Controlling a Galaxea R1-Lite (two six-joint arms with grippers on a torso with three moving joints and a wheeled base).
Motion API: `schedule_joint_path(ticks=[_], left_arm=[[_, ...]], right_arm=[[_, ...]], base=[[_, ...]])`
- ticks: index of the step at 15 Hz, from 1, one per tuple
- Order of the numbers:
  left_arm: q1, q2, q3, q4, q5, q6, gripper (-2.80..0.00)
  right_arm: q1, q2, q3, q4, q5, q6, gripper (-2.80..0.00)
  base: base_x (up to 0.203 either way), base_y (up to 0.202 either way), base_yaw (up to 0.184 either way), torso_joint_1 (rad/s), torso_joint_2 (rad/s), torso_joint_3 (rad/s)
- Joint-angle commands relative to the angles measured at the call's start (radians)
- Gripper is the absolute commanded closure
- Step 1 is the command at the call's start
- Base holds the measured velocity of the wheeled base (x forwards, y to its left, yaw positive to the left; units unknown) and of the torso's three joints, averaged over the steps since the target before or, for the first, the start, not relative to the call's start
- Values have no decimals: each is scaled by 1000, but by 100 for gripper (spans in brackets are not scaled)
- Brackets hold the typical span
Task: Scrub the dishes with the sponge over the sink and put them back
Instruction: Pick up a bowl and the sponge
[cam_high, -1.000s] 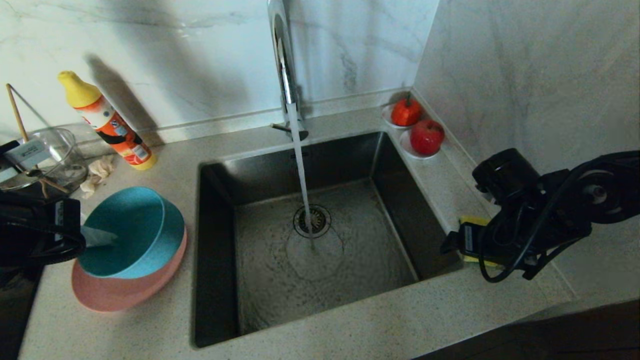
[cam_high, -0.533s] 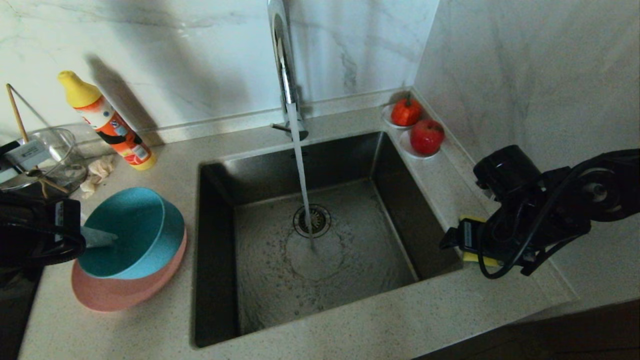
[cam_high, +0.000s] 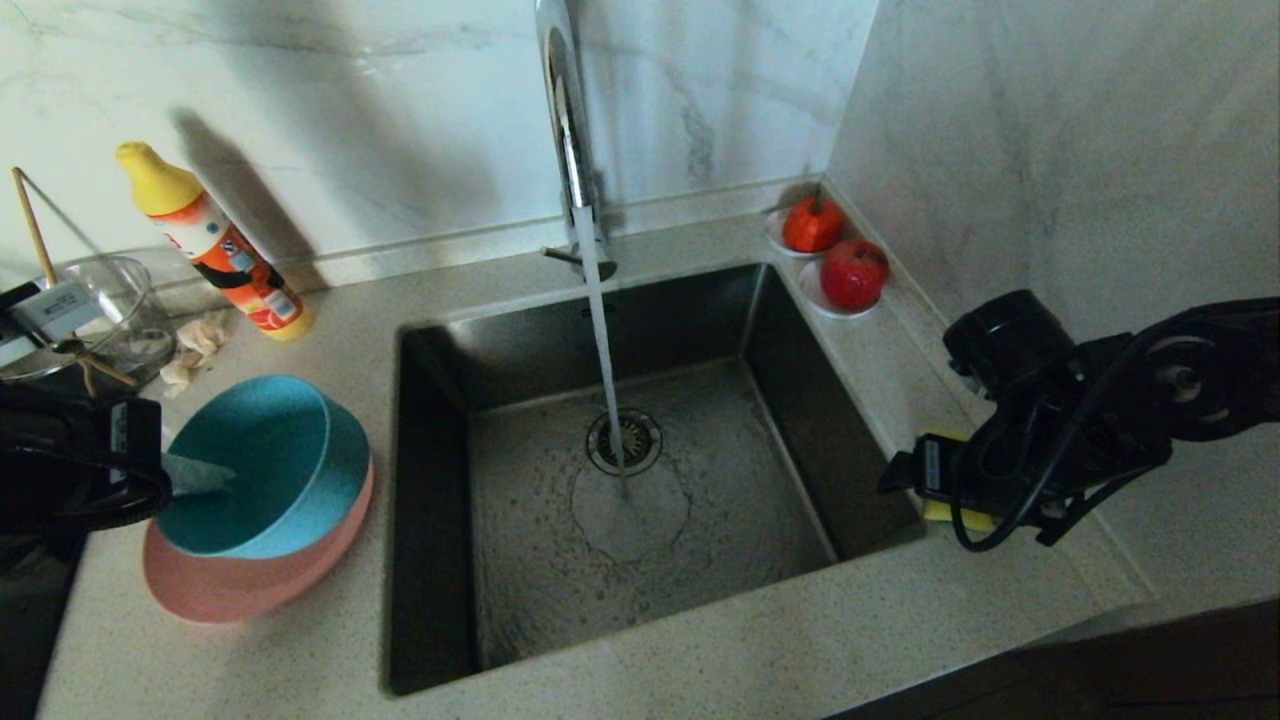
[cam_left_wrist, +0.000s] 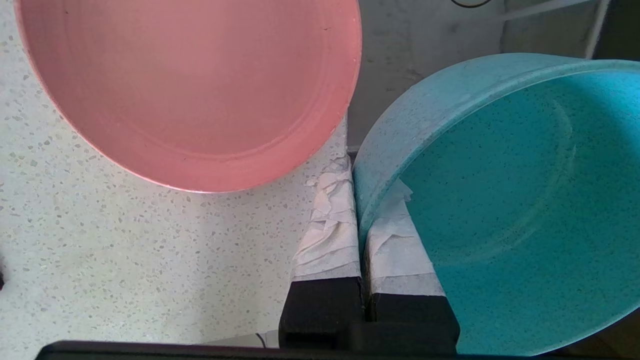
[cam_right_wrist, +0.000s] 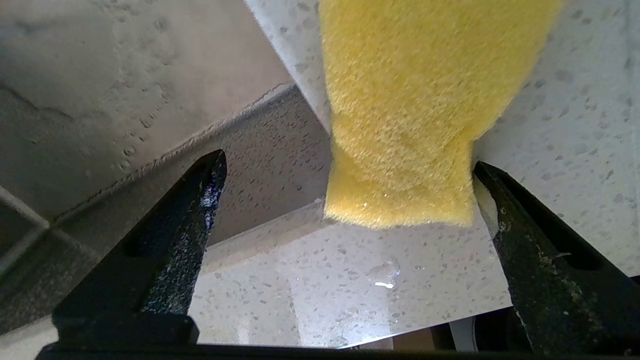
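From the head camera, the large square dark steel sink (cam_high: 620, 480) is set into the middle of the speckled stone countertop (cam_high: 700, 640), and water runs from the tall chrome tap (cam_high: 565, 120) at its back edge onto the round metal drain (cam_high: 625, 441). On the counter at the sink's left edge, the deep round matte teal bowl (cam_high: 275, 465) is tilted above the wide shallow matte pink plate (cam_high: 240, 580). The left gripper (cam_high: 185, 475) is clamped on the bowl's near-left rim. The right gripper (cam_high: 945, 485) sits low at the sink's right edge, over the rectangular yellow foam sponge (cam_high: 955, 515) lying on the counter there. At the back left stand an orange bottle with a yellow cap (cam_high: 215, 245), a clear glass bowl (cam_high: 85, 315) and a beige rag (cam_high: 195, 345); two red fruits on white saucers (cam_high: 835, 260) sit in the back right corner.

The left wrist camera shows the taped fingers (cam_left_wrist: 332, 235) pinched on the teal bowl's (cam_left_wrist: 515, 210) wall, one inside and one outside, with the pink plate (cam_left_wrist: 195, 85) clear of it over the counter.

The right wrist camera shows both black fingers (cam_right_wrist: 165, 250) spread wide, the sponge (cam_right_wrist: 415, 115) between them; one fingertip is just beside the sponge's edge, the other well apart over the sink's rim.
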Motion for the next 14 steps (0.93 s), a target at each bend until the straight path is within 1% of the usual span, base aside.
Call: schedule_joint_path(ticks=[1, 10, 14], left_arm=[[0, 1, 5, 3, -2, -1, 0], [0, 0, 5, -12, -2, -1, 0], [0, 1, 7, -12, -2, -1, 0]], right_arm=[[-14, 5, -10, 3, 0, -10, -280], [-23, 20, -51, 2, 1, -25, -280], [-24, 25, -49, 2, 1, -37, -280]], base=[[0, 0, 0, 0, 0, 0], [0, 0, 0, 0, 0, 0], [0, 0, 0, 0, 0, 0]])
